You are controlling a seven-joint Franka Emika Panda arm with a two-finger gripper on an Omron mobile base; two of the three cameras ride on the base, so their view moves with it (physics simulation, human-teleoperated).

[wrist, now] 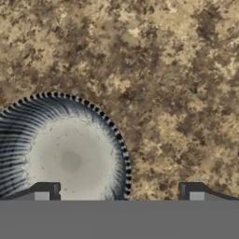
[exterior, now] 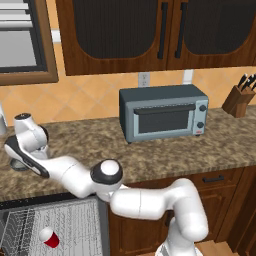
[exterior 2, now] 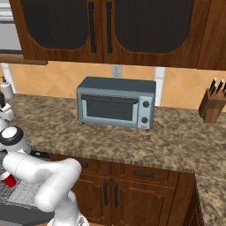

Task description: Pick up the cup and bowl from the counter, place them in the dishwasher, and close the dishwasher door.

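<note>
The grey bowl [wrist: 65, 149] sits on the speckled counter [wrist: 177, 70], at the lower left of the hand view. My gripper [wrist: 119, 195] hangs open just above it, one fingertip [wrist: 45, 192] over the bowl's inside and the other over bare counter, so the bowl's right rim lies between them. In the left base view the arm reaches far left over the counter [exterior: 165, 155]. The red cup [exterior: 48, 237] lies on its side in the white wire rack of the open dishwasher [exterior: 70, 220], also seen as the cup [exterior 2: 9, 180] behind my arm. The dishwasher door is folded down beneath the rack.
A grey toaster oven [exterior: 162, 112] stands at the counter's back, with a knife block [exterior: 240, 97] far right. Dark upper cabinets [exterior: 150, 30] hang above. A pale bottle [exterior 2: 6, 90] stands at the far left. Wooden drawers [exterior 2: 141, 174] run below the counter edge.
</note>
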